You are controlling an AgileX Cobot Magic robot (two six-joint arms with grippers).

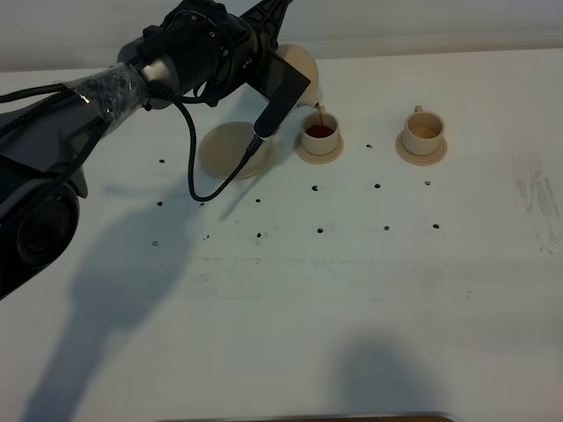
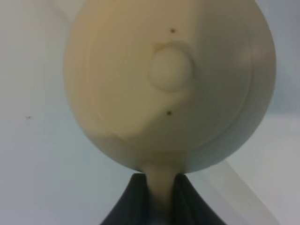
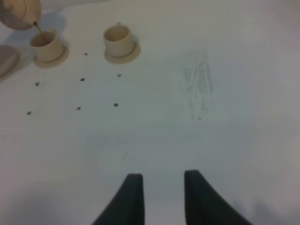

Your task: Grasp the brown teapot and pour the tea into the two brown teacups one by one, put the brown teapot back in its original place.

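The brown teapot (image 1: pixel 300 67) hangs tilted above the table, spout down, and a thin stream of tea falls into the left teacup (image 1: pixel 320 132), which holds dark tea. My left gripper (image 2: pixel 161 201) is shut on the handle of the teapot (image 2: pixel 168 84), whose lid faces the left wrist camera. The right teacup (image 1: pixel 423 130) stands on its saucer with pale contents. The wide saucer (image 1: pixel 230 149), the original place, lies bare left of the cups. My right gripper (image 3: pixel 161 187) hovers over bare table, fingers apart and holding nothing, far from the cups (image 3: pixel 45 45) (image 3: pixel 118 40).
Small black dots mark the white table (image 1: pixel 352 290) in rows in front of the cups. A scuffed patch (image 1: pixel 537 198) shows at the right. The left arm's black cable (image 1: pixel 195 176) loops down over the wide saucer's near side.
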